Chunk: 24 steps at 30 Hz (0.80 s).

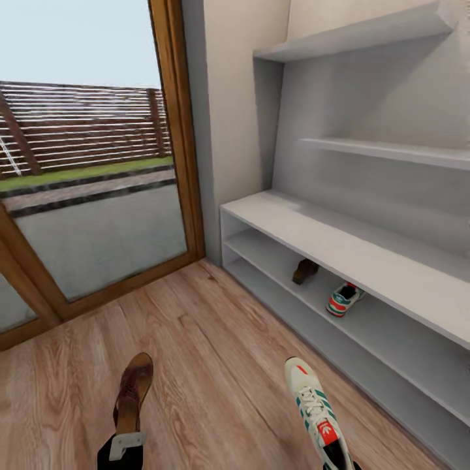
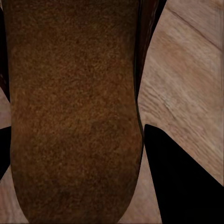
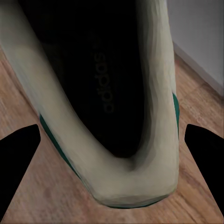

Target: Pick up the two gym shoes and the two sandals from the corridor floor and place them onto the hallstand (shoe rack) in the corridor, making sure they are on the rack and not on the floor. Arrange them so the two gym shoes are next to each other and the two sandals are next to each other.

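Shelf hides sandal (image 1: 305,269), gym shoe (image 1: 343,299).

Insole of sneaker (image 3: 107,84): "adidas", dark letters on dark lining, faint, seen in the right wrist view.
Tongue label of sneaker (image 1: 324,431): white mark on red-orange, too small to read.

The corridor floor (image 1: 215,339) looks like matt light-brown wood-grain plank. Beside it, the hallstand (image 1: 365,254) is a smooth, matt pale grey-white. The sandal (image 1: 134,391) in the left gripper looks like brown leather, its insole (image 2: 70,112) grainy and suede-like. The gym shoe (image 1: 313,408) nearer the hallstand looks smooth white with green stripes, its dark lining (image 3: 102,79) matt. The door frame (image 1: 179,130) is glossy brown wood.
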Motion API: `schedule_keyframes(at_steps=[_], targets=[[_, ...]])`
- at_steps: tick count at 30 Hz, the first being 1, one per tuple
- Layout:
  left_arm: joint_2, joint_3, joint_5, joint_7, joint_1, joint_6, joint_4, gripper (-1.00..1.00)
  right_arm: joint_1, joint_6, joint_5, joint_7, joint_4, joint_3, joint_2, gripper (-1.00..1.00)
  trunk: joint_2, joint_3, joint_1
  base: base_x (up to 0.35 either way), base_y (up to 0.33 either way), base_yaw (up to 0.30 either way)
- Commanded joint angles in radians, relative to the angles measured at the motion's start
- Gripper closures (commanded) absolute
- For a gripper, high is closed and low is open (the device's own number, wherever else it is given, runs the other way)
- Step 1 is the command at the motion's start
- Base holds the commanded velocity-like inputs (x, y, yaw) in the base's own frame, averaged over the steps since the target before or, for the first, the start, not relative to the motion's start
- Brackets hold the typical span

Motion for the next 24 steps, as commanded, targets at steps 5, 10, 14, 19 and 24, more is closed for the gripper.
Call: schedule_keyframes(at_steps=[5, 10, 14, 19, 24], targets=[[0.001, -0.008, 0.001, 0.01, 0.0, -0.002, 0.0, 1.0, -0.001, -0.004, 0.004, 0.009, -0.001, -0.008, 0.002, 1.0, 0.0, -0.001, 0.0, 0.321, 0.153, -0.264], [0.001, -0.008, 0.001, 0.01, 0.0, -0.002, 0.0, 1.0, -0.001, -0.004, 0.004, 0.009, -0.002, -0.008, 0.002, 1.0, 0.0, -0.001, 0.0, 0.28, 0.223, -0.264], [0.001, -0.008, 0.001, 0.01, 0.0, -0.002, 0.0, 1.0, -0.001, -0.004, 0.004, 0.009, -0.002, -0.008, 0.002, 1.0, 0.0, -0.001, 0.0, 0.236, 0.27, -0.264], [0.001, -0.008, 0.001, 0.01, 0.0, -0.002, 0.0, 1.0, -0.001, -0.004, 0.004, 0.009, -0.002, -0.008, 0.002, 1.0, 0.0, -0.001, 0.0, 0.218, 0.278, -0.264], [0.001, -0.008, 0.001, 0.01, 0.0, -0.002, 0.0, 1.0, -0.001, -0.004, 0.004, 0.009, -0.002, -0.008, 0.002, 1.0, 0.0, -0.001, 0.0, 0.197, 0.282, -0.264]])
